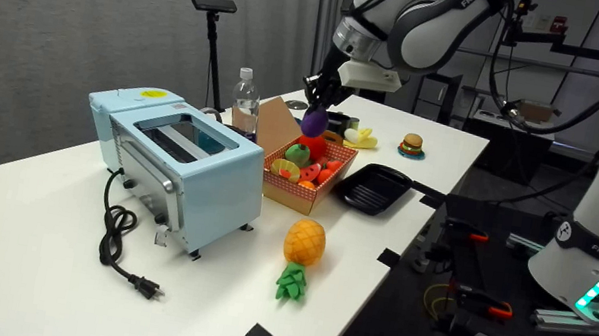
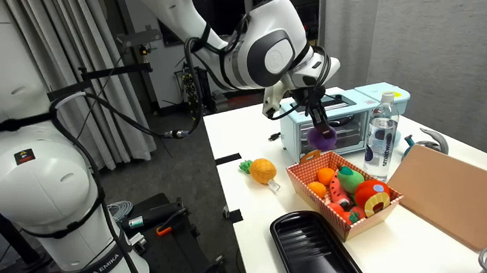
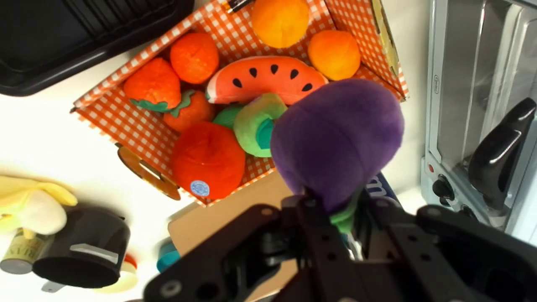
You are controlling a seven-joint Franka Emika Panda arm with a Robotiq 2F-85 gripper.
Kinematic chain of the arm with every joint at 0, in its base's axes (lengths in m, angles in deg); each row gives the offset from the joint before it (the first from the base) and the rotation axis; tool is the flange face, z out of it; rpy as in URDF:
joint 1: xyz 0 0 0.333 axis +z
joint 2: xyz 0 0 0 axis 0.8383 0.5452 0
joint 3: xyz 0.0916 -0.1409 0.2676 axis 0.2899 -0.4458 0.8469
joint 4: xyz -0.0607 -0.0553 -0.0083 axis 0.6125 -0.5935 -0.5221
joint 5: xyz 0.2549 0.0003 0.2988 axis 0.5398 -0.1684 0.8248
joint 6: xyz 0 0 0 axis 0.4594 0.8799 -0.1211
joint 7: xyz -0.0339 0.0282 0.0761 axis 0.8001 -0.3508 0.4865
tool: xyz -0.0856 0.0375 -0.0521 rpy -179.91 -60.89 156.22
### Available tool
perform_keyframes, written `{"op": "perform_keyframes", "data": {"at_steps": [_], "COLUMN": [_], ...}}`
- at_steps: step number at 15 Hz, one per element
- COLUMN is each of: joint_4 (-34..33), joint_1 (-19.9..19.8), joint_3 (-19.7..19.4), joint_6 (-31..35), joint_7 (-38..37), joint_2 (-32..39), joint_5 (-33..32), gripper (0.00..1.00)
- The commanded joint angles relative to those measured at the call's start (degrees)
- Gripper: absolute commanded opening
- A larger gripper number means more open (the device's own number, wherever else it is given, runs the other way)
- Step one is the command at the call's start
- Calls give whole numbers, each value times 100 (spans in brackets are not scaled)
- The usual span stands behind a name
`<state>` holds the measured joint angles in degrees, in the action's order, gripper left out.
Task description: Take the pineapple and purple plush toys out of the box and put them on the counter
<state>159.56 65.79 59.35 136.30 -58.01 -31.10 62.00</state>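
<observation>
The pineapple plush [image 1: 304, 242] lies on the counter [image 1: 228, 313], lower centre in an exterior view, and shows in the exterior views alone; just the wrist view lets me see the green tip [image 3: 345, 221] of the purple plush [image 3: 335, 130]. That toy hides part of the box [image 1: 286, 195] and the plush fruit [image 3: 264, 79] there, and the black pan [image 3: 84, 46] is cut off at upper left. The gripper [image 3: 337, 205] is clamped on the purple plush's narrow end, though its tips are too blurred for me to judge the contact. The arm [image 1: 434, 36] reaches in from top right in an exterior view, bent downward, the purple plush held above the box.
</observation>
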Motion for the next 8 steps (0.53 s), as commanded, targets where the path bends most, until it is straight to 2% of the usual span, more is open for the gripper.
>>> {"op": "perform_keyframes", "data": {"at_steps": [1,8], "joint_4": [749,2026], "joint_1": [-66,-781], "joint_3": [-50,316], "joint_6": [211,76], "joint_7": [-921,-3018], "joint_2": [-842,-2226], "joint_5": [-613,-2250], "gripper": [5,5]}}
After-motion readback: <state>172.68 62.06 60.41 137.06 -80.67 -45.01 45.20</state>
